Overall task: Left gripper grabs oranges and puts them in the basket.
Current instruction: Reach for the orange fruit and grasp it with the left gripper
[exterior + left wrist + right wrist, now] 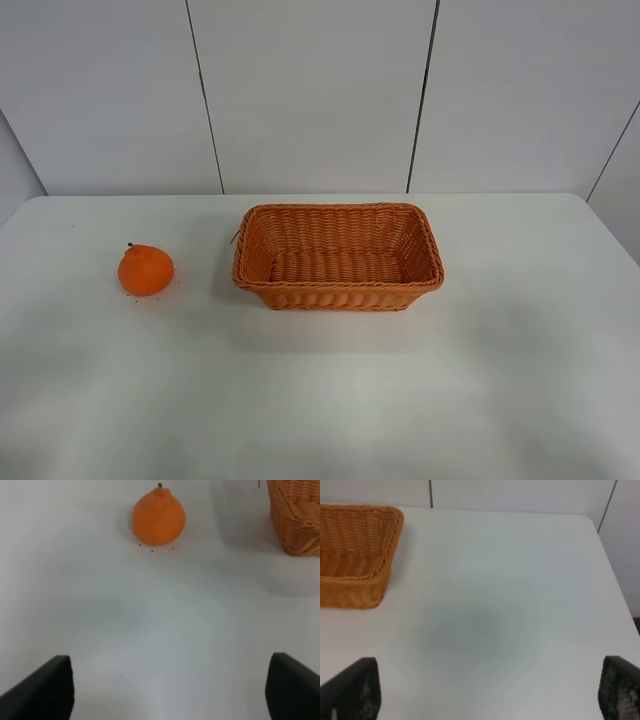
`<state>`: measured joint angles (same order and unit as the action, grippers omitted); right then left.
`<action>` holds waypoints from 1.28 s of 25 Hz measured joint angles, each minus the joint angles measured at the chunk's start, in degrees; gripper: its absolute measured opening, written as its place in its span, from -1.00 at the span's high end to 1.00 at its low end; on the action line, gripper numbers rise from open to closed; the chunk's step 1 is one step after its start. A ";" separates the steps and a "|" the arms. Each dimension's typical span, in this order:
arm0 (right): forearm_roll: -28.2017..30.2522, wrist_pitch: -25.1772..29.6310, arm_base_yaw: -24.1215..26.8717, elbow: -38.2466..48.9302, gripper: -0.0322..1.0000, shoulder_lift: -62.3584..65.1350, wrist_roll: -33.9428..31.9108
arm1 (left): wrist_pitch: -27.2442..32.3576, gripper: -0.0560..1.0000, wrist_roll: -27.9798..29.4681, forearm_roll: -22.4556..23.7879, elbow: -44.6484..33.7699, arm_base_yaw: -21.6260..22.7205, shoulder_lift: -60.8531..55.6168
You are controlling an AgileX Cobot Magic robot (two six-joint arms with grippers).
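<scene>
Gaping wide and empty, left claw (170, 686) well apart from the orange (158, 516).

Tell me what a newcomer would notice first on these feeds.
The bright orange sits alone on the white table, left of the basket in the high view and apart from it, stem knob up. The woven basket stands mid-table, empty. The left gripper is open, well short of the fruit.
</scene>
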<state>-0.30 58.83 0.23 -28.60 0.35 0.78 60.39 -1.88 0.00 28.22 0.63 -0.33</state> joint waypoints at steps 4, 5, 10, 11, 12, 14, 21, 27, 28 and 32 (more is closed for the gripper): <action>0.00 0.00 0.00 0.00 -0.41 0.00 0.00 | 0.00 -0.77 0.00 0.00 0.00 0.00 0.00; 0.00 0.00 0.00 0.00 -0.41 0.00 0.00 | 0.00 -0.77 0.00 0.00 0.00 0.00 0.00; 0.00 0.00 0.00 0.00 -0.41 0.00 0.00 | 0.00 -0.77 0.00 0.00 0.00 0.00 0.00; 0.00 0.00 0.00 0.00 -0.41 0.00 0.00 | 0.00 -0.77 0.00 0.00 0.00 0.00 0.00; 0.00 0.00 0.00 0.00 -0.41 0.00 0.00 | 0.00 -0.77 0.00 0.00 0.00 0.00 0.00; 0.00 0.00 0.00 0.00 -0.41 0.00 0.00 | 0.00 -0.77 0.00 0.00 0.00 0.00 0.00; 0.00 0.00 0.00 0.00 -0.41 0.00 0.00 | -2.26 -0.77 -0.29 0.00 1.85 0.00 0.98; 0.00 0.00 0.00 0.00 -0.41 0.00 0.00 | -4.98 -0.77 -0.28 0.00 9.11 0.00 17.04; 0.00 0.00 0.00 0.00 -0.41 0.00 0.00 | -5.78 -0.77 -0.28 0.00 10.29 0.00 20.61; 0.00 0.00 0.00 0.00 -0.41 0.00 0.00 | -8.26 -0.76 -0.32 0.00 14.99 0.00 34.57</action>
<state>-0.30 58.83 0.23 -28.60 0.35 0.78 52.13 -2.19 0.00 43.21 0.63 34.25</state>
